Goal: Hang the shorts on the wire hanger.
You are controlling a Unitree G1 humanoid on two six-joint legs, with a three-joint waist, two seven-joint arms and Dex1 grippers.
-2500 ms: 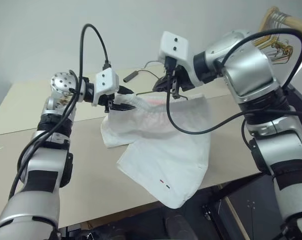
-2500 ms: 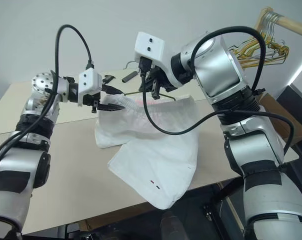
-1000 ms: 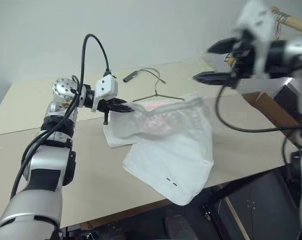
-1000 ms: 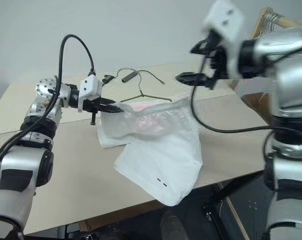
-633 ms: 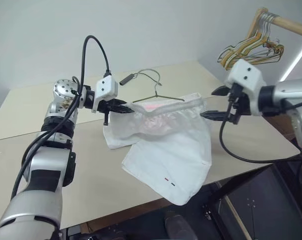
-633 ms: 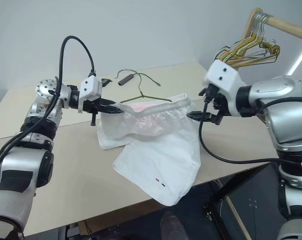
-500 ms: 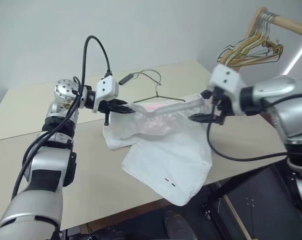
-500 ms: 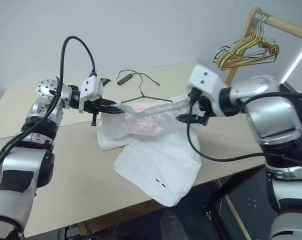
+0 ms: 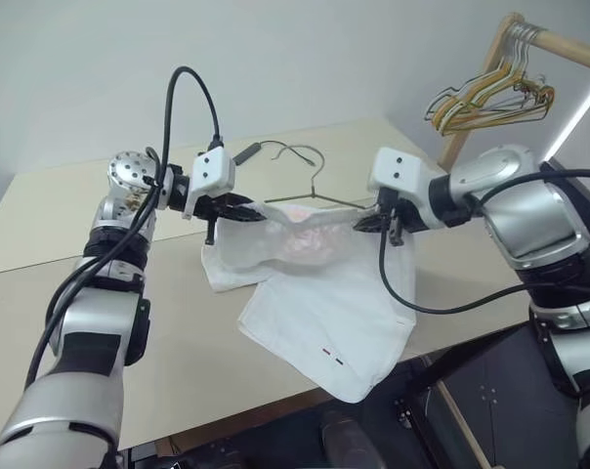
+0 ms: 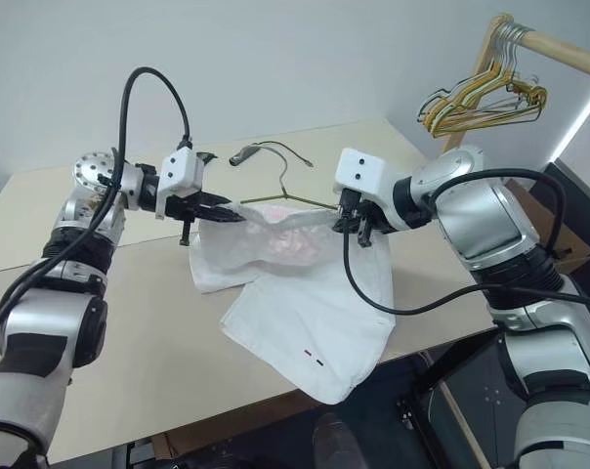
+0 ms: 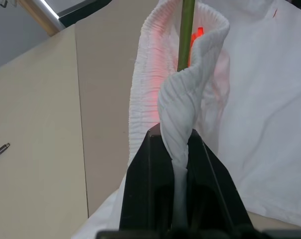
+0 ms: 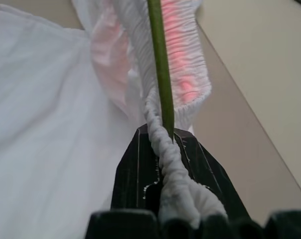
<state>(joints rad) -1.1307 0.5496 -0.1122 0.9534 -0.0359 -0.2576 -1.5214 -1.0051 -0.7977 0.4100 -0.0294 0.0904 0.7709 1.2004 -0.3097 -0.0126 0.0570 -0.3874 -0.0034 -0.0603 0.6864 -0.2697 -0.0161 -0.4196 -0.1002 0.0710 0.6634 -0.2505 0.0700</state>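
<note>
From the head views, the shorts (image 9: 315, 283) hang by their waistband between the two arms, legs draped down onto the table (image 9: 41, 225) and over its near edge. The left gripper (image 9: 238, 207) pinches one waistband end and the right gripper (image 10: 352, 223) the other, so the band's long axis runs straight from one to the other. The wire hanger (image 10: 280, 191) stands inside that band, hook up, its bottom bar parallel to it. Yellow hangers (image 10: 481, 98) crowd a wooden rail (image 10: 559, 47) off to the right.

In the left wrist view, the black fingers (image 11: 145, 189) are clamped on twisted elastic, and the green wire runs out through the open waist.

In the right wrist view, the fingers (image 12: 135, 174) are closed on the gathered band with the wire lying along it. Both arms look equally near; any spreading should run along that shared axis.
</note>
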